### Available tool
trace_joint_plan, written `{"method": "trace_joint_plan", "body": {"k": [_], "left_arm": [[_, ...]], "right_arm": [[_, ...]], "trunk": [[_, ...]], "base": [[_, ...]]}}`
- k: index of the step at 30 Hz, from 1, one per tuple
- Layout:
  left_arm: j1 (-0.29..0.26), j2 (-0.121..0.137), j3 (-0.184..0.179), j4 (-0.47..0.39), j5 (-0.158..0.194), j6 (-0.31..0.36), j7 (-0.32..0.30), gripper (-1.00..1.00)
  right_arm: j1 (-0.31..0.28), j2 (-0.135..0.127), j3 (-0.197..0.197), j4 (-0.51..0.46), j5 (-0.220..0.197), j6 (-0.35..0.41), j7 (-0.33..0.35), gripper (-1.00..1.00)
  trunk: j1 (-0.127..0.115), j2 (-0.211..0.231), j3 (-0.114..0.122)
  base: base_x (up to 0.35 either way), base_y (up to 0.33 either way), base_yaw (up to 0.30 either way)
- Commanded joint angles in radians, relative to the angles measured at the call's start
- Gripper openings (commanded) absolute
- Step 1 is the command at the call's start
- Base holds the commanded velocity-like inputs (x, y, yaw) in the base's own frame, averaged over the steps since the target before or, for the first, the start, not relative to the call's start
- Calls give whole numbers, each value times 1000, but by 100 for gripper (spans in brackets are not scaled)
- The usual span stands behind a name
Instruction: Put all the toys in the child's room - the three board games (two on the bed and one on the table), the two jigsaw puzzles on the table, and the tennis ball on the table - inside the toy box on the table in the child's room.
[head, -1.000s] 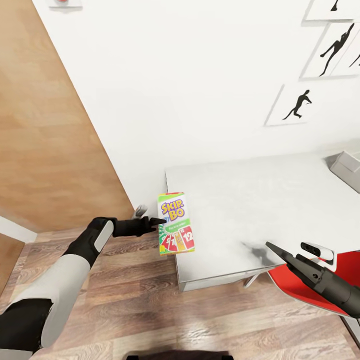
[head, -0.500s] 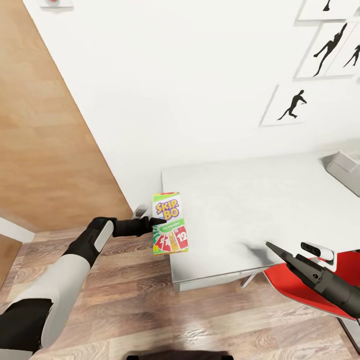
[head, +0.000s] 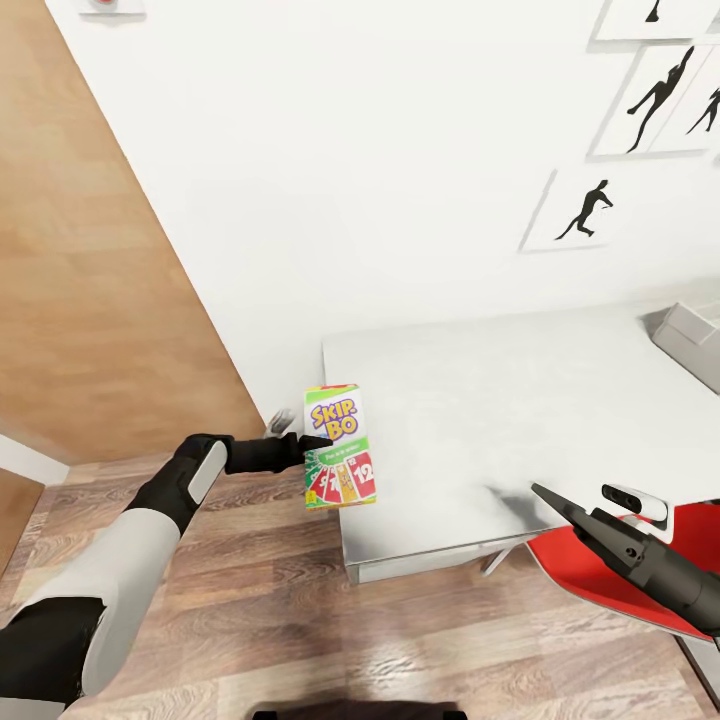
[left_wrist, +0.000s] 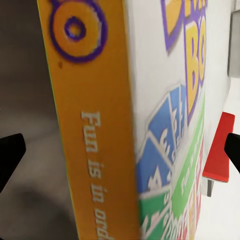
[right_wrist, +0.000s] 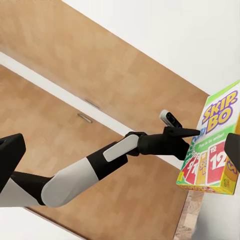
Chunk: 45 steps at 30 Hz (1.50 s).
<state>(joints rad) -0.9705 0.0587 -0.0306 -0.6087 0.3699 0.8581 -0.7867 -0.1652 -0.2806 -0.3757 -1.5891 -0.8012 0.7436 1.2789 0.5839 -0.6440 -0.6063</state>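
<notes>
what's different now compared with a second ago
Mostly the camera: the whole view slid a little between the first two pictures, then stopped. The left pincer is still open at the Skip-Bo box, which lies flat on the table's left edge. The right pincer hasn't moved.

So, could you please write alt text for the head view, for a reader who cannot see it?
The open left pincer is at a Skip-Bo box lying flat on the pale grey table's left edge. The toy box sits at its far right.

The toy box (head: 693, 340) is cut off by the head view's edge.
</notes>
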Motion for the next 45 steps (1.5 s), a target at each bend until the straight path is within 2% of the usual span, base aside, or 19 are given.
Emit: {"method": "trace_joint_plan", "body": {"k": [1,2,3,15,29,41,45], "left_arm": [[-1,1,-3,0,4,4,0,100],[-1,1,-3,-1,4,4,0,100],[-1,1,-3,-1,4,4,0,-100],[-1,5,-1,-2,9,4,-4,-100],[2,23,-7,-3,8,10,-158,-100],[3,27,-4,-3,9,17,-164,-100],[3,45,-2,-5,9,57,-173,-100]], "right_arm": [[0,0,0,0,-4,8,0,100],[0,0,0,0,-3,8,0,100],[0,0,0,0,-4,8,0,100],[0,0,0,0,-3,8,0,100],[0,0,0,0,-3,8,0,100],[0,0,0,0,-4,8,0,100],[0,0,0,0,-4,8,0,100]], "trunk": [[0,-1,-1],[0,-1,-1],[0,-1,-1],[0,-1,-1],[-53,97,43],[-99,181,81],[-115,209,93]], "base": [[0,0,0],[0,0,0],[0,0,0],[0,0,0],[0,0,0],[0,0,0],[0,0,0]]}}
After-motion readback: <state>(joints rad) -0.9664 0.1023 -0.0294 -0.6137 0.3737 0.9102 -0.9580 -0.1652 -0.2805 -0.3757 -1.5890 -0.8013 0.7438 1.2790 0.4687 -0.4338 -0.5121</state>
